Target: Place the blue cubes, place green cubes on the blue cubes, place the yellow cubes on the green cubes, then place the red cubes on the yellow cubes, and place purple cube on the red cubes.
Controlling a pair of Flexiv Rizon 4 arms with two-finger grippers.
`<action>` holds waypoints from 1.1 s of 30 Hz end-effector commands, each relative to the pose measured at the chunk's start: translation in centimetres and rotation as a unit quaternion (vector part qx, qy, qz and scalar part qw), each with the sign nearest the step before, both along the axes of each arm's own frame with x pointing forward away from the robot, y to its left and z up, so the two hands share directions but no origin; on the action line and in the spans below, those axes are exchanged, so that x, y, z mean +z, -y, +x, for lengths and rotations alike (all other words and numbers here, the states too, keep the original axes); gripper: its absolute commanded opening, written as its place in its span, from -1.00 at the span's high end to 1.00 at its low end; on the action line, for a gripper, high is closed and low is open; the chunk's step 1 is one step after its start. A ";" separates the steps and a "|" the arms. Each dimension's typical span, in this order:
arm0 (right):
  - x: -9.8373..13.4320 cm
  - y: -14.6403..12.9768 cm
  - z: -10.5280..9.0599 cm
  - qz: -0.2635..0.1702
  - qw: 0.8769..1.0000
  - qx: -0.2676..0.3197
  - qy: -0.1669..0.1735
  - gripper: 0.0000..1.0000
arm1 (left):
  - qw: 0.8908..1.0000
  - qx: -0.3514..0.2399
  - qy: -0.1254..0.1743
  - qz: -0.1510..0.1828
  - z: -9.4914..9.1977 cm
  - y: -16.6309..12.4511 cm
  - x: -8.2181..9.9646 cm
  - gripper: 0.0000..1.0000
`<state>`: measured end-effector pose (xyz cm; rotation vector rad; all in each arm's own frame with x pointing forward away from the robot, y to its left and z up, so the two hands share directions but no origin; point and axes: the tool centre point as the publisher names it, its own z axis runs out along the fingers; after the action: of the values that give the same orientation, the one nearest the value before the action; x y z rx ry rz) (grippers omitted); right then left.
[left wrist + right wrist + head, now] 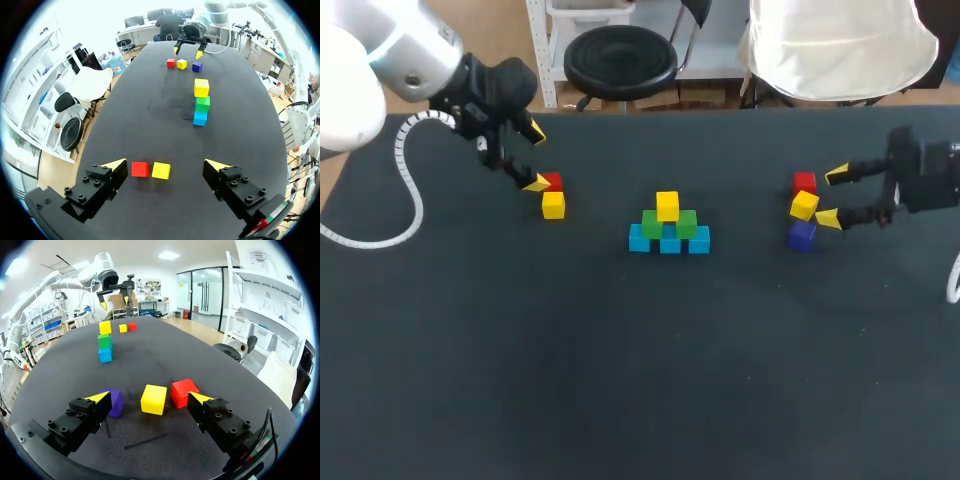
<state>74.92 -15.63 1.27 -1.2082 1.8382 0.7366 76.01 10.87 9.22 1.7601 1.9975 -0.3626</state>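
Note:
In the middle of the table stands a pyramid: three blue cubes [669, 243] in a row, two green cubes [686, 222] on them and one yellow cube [667, 205] on top. My left gripper [534, 157] is open at the far left, beside a red cube [552, 182] and a yellow cube [553, 205]. In the left wrist view that red cube [140, 169] and yellow cube [161, 170] lie just ahead, between the spread fingers. My right gripper [832, 197] is open beside a red cube [804, 182], a yellow cube [804, 205] and a purple cube [802, 235].
The black table [620, 380] has wide bare room in front of the pyramid and between the three groups of cubes. A white coiled cable [410, 190] hangs from my left arm over the table's left part.

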 end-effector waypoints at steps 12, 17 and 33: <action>-2.2 -0.8 2.2 0.011 1.000 0.007 -0.013 -1.00 | 1.000 -0.002 0.001 -0.002 0.0 -0.1 -0.1 -1.00; -2.6 -0.8 2.6 0.012 1.000 0.007 -0.017 -1.00 | 1.000 -0.002 0.001 -0.002 0.0 -0.1 -0.1 -1.00; -3.2 -1.2 2.2 0.012 1.000 0.008 -0.024 0.14 | 1.000 -0.002 0.001 -0.002 0.0 -0.1 -0.1 -1.00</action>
<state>77.29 -14.40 -1.84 -1.2025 1.8556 0.8011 76.01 10.87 9.22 1.7601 1.9975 -0.3626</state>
